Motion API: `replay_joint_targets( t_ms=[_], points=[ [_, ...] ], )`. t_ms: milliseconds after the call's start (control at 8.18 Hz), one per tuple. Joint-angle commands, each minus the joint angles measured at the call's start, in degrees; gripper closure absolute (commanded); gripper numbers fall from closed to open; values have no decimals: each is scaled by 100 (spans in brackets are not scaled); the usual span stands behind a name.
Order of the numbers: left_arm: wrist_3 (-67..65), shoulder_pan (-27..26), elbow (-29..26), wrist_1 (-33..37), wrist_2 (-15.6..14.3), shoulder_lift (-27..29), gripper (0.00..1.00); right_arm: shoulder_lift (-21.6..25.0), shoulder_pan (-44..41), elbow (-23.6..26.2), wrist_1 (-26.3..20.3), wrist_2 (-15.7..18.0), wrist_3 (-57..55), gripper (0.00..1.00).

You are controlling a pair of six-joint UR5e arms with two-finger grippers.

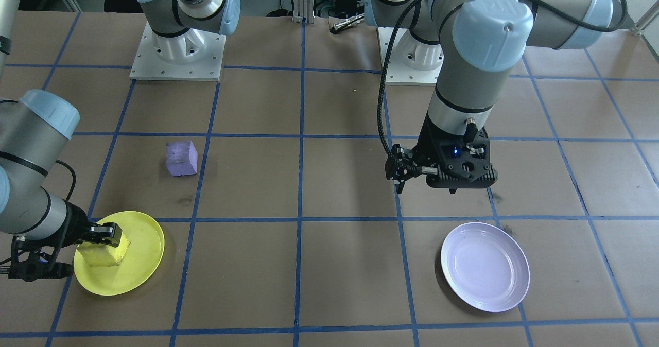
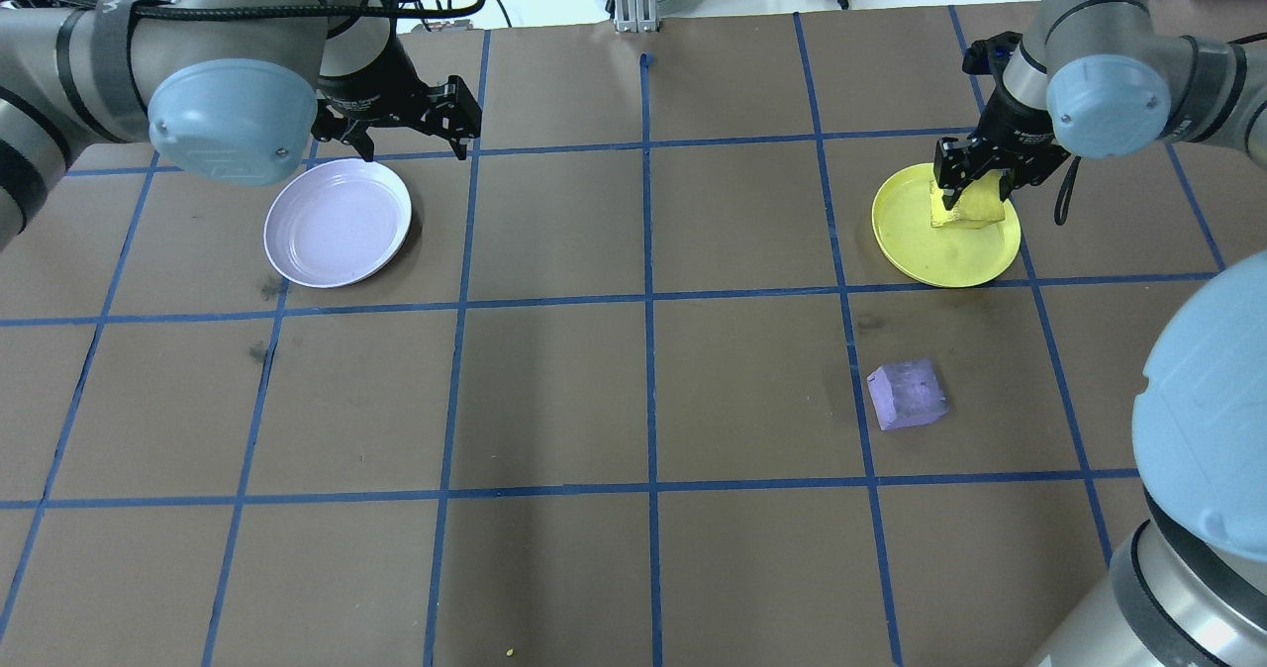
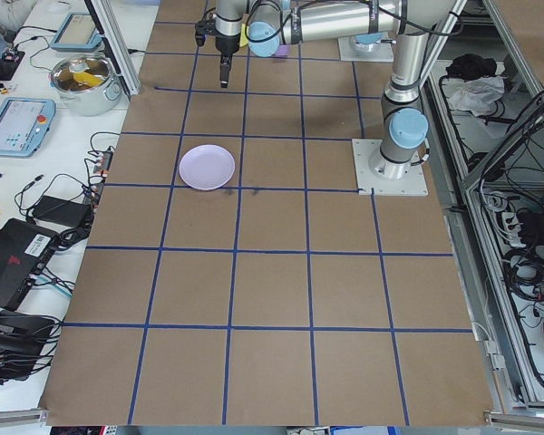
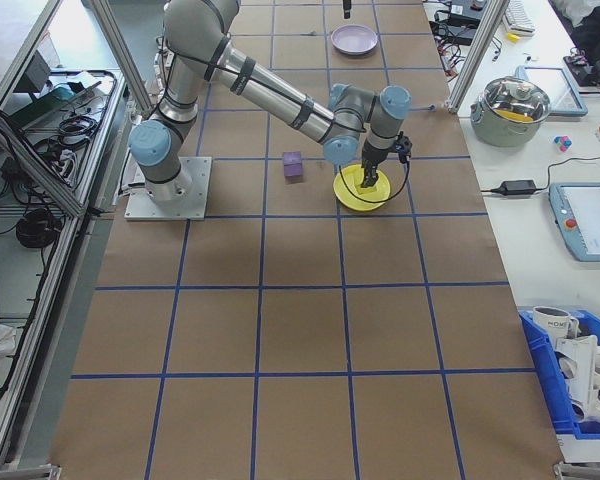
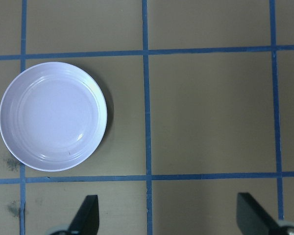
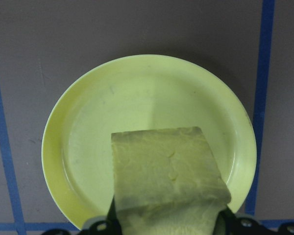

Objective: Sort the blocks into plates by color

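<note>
My right gripper [image 1: 103, 232] is shut on the yellow block [image 1: 107, 253], holding it low over the near side of the yellow plate [image 1: 141, 270]. In the right wrist view the yellow block [image 6: 166, 171] fills the space between the fingers, with the yellow plate [image 6: 137, 98] beneath. The purple block [image 2: 908, 394] lies alone on the brown table, apart from both plates. The lavender plate [image 2: 338, 222] holds nothing. My left gripper [image 2: 416, 147] hovers open just beyond it, and the left wrist view shows the lavender plate [image 5: 53, 116] off to one side of the spread fingers.
Blue tape lines grid the brown table. The two arm bases [image 1: 177, 53] stand at the robot's edge. Beside the table's long side are a steel pot [image 4: 520, 105], tablets and cables; a blue bin [image 4: 580, 380] sits at the right end.
</note>
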State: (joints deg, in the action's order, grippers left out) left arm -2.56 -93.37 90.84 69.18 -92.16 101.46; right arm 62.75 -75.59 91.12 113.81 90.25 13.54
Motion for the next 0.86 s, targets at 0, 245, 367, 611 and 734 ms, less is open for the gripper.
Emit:
replay_joint_targets(
  t_ms=[0,245,367,611,734],
  points=[
    [1,177,-23,-1,5,330,0,227,-26,2,-226,63,17,0],
    [71,345,-23,34,23,470,0,771,-26,90,-778,141,8,0],
    [115,354,-31,95,5,401,0,1060,-70,108,-1234,142,-105,0],
    [115,354,-31,236,14,226,0,1204,-813,326,-1615,124,-114,0],
    [115,354,-31,332,5,68,0,1248,-1069,597,-1608,107,-254,0]
  ],
)
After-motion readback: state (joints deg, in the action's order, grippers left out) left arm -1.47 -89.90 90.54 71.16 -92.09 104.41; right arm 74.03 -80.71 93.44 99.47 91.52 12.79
